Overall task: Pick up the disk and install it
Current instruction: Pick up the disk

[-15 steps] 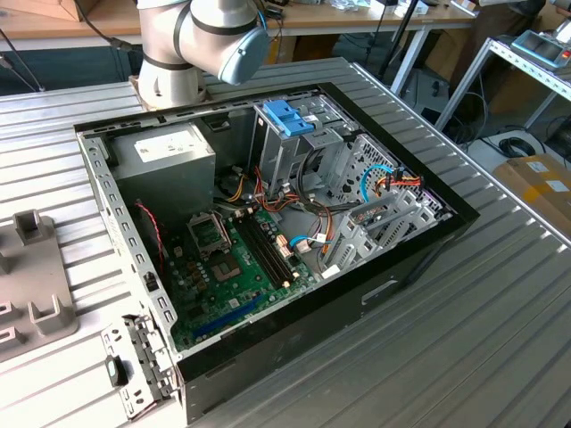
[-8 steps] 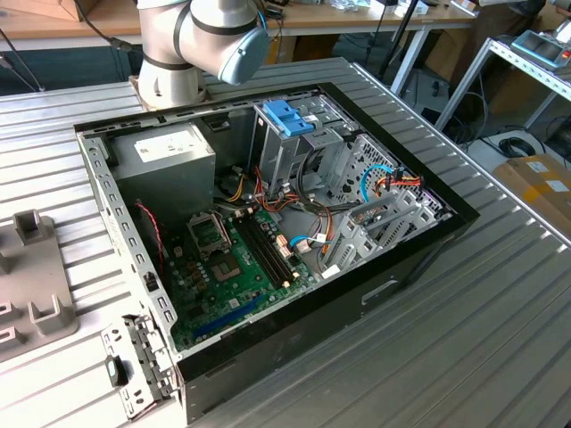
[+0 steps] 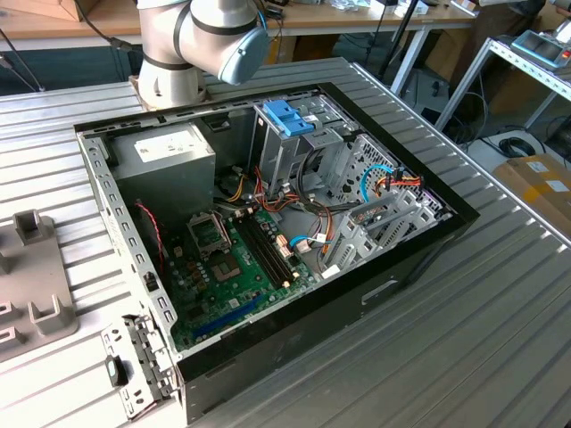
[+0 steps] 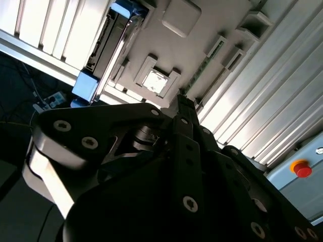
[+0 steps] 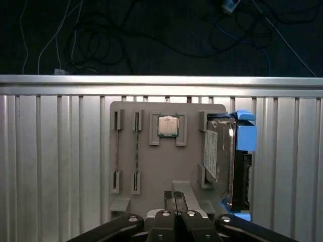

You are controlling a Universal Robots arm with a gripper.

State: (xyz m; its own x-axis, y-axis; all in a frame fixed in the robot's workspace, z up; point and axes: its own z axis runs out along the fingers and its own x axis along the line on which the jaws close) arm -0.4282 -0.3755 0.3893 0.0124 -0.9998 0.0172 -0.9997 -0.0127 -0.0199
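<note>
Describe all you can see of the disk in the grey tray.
The disk is a flat grey-metal drive with a pale label on one face, a darker underside and light-blue plastic rails along its edges. It stands on edge, slotted between brackets at one side of the tray, which lies on the ribbed metal table. Only the tray touches it; the claw is apart from it.

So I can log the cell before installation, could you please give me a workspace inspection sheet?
Surface: ribbed aluminium table.
Job's things: grey metal disk with light-blue rails, on edge in grey plastic tray.
Clutter: square processor chip, thin memory stick in tray; open black computer case.
Claw: black claw shut, empty, over tray, apart from disk.
Cables: coloured wires in case; dark cables on floor.
Surroundings: red button on pale box.
</note>
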